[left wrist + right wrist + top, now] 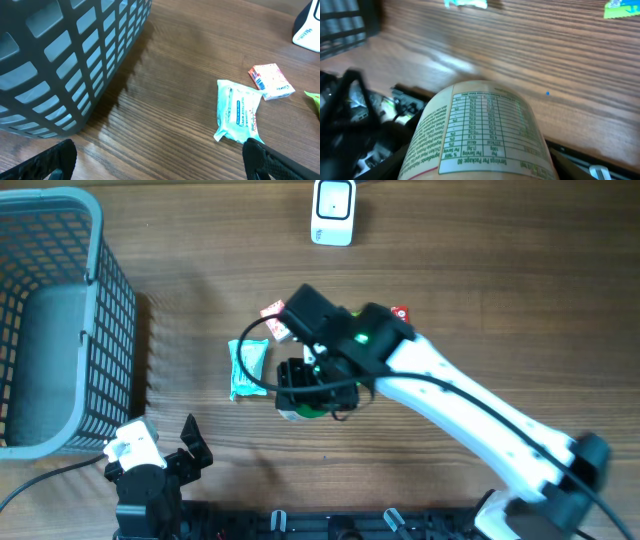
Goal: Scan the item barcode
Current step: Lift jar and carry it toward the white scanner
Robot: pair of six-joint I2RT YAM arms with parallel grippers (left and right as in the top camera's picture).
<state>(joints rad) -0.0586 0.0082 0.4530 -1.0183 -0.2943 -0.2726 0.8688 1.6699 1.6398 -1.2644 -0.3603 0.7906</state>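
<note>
Grey basket (95,240) sits just beside the left gripper (197,442), jaws gaping wide, nothing between them. Right gripper (300,392) is clamped around the labelled canister (480,135), nutrition table facing its camera. White scanner (333,212) stands well apart from it.

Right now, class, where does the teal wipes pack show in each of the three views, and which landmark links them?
Overhead: teal wipes pack just left of centre.
Left wrist: right of centre, lower half.
Right wrist: a teal sliver at the top edge, above the labelled canister.
Shared landmark: the grey basket, at the left in every view.
</note>
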